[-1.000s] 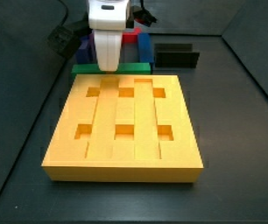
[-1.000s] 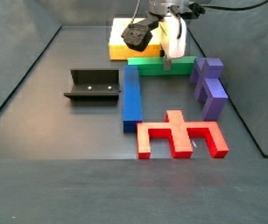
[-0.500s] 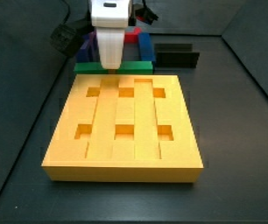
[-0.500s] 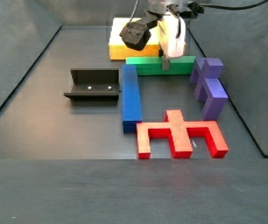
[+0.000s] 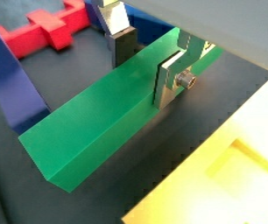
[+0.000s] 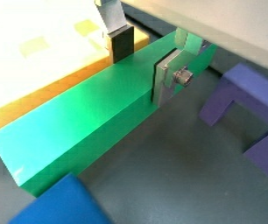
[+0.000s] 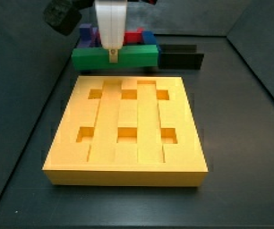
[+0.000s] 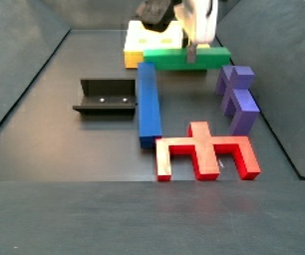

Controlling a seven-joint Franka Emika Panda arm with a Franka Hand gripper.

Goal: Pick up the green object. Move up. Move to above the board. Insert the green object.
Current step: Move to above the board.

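Note:
The green object (image 7: 89,59) is a long green bar, held level above the floor behind the board's far edge; it also shows in a side view (image 8: 166,57). My gripper (image 7: 111,55) is shut on the green object near its middle, also seen in a side view (image 8: 192,54). In both wrist views the silver fingers clamp the bar's two long sides, with the gripper (image 5: 146,63) (image 6: 144,59) across the green object (image 5: 95,127) (image 6: 72,127). The board (image 7: 127,125) is the orange-yellow slab with six square holes, lying flat; its edge shows beside the bar (image 5: 236,171) (image 6: 31,61) (image 8: 138,40).
A long blue bar (image 8: 148,100) is tilted, one end off the floor, by the black fixture (image 8: 102,97) (image 7: 183,57). Purple blocks (image 8: 238,98) (image 6: 251,103) and a red piece (image 8: 206,151) (image 5: 49,26) lie nearby. A blue block (image 5: 14,74) stands close to the bar.
My gripper has risen with the green object in it; the bar has left the floor and now hangs higher behind the board.

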